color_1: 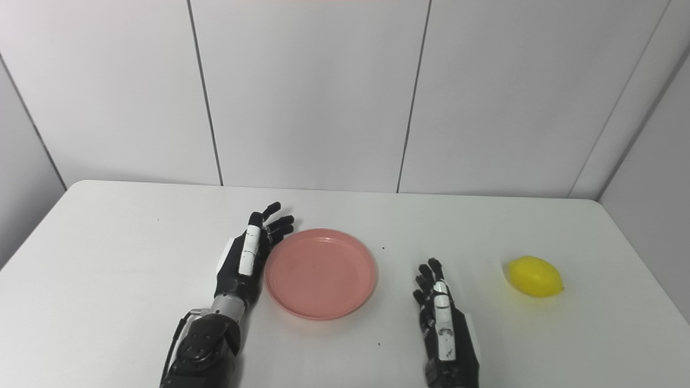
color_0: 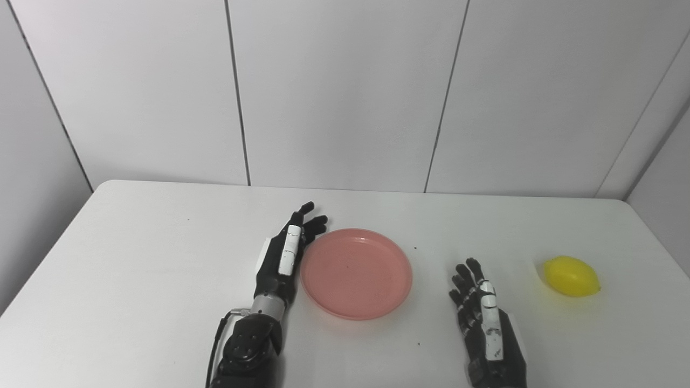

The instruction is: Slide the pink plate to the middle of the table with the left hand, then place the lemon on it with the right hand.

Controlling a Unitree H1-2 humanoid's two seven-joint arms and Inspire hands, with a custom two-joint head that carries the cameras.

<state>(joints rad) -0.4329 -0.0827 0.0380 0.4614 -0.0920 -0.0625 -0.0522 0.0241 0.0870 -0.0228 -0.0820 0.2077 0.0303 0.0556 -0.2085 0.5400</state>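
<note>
Nearest me, my right hand rests empty, fingers spread, right of the pink plate. My left hand, open and flat, touches the plate's left rim. The lemon lies well right of the plate on the table.
</note>
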